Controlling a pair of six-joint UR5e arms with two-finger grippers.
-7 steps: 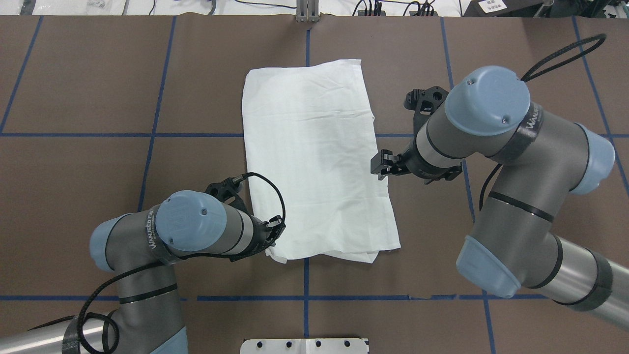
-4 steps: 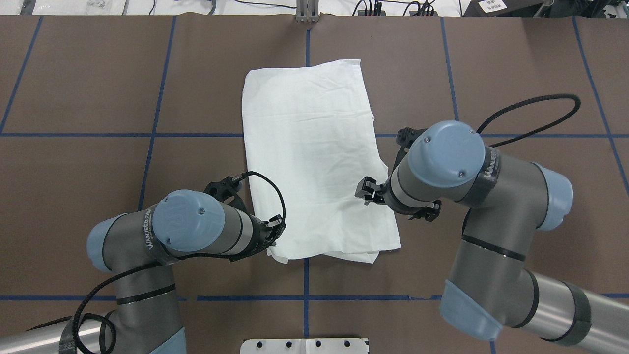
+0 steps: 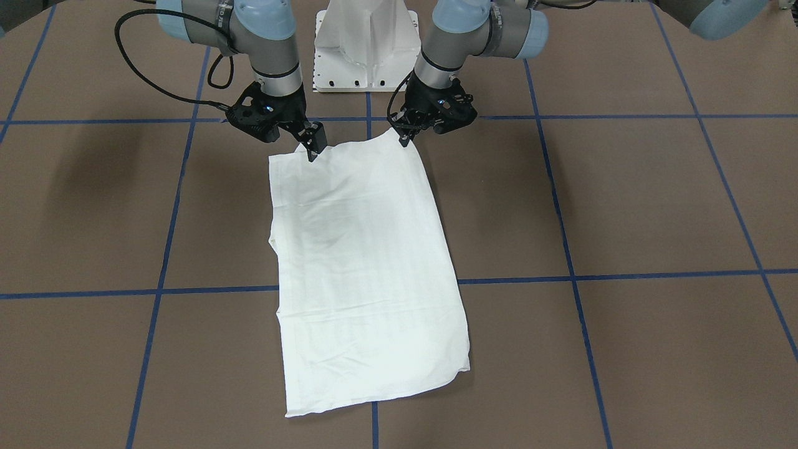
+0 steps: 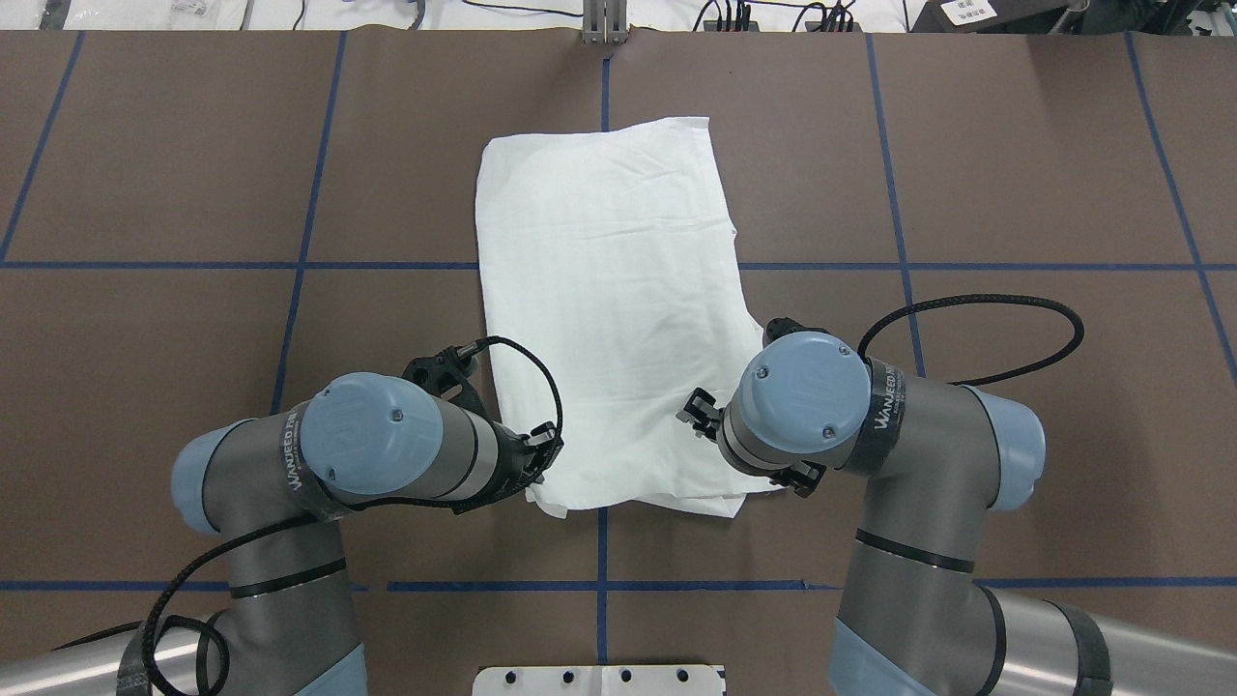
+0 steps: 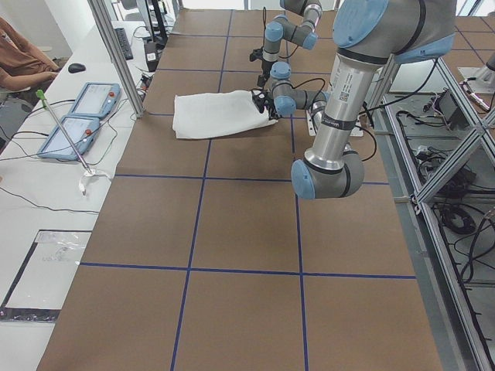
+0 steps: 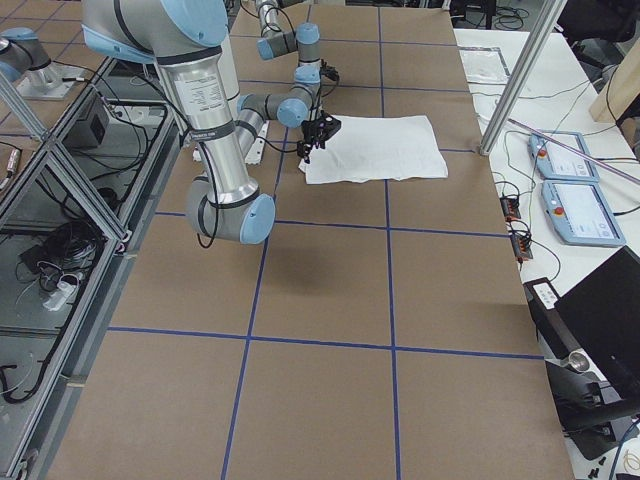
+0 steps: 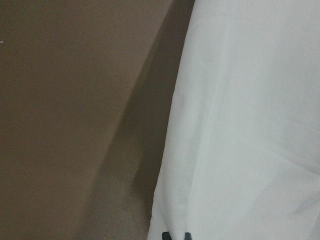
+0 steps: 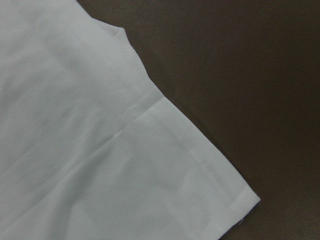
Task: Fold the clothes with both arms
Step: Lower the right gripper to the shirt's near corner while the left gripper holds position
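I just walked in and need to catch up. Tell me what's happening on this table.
The robot is folding a white shirt, which lies on the brown table already folded into a long rectangle. The left gripper appears to pinch one corner at the robot's end. The right gripper points down at the other corner of that end; it has not gripped yet.

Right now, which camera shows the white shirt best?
The exterior front-facing view: nearly the whole shirt shows, large and flat. Overhead, the right arm hides a near corner. Both side views show it small and far off. The wrist cameras catch only bits of its edge.
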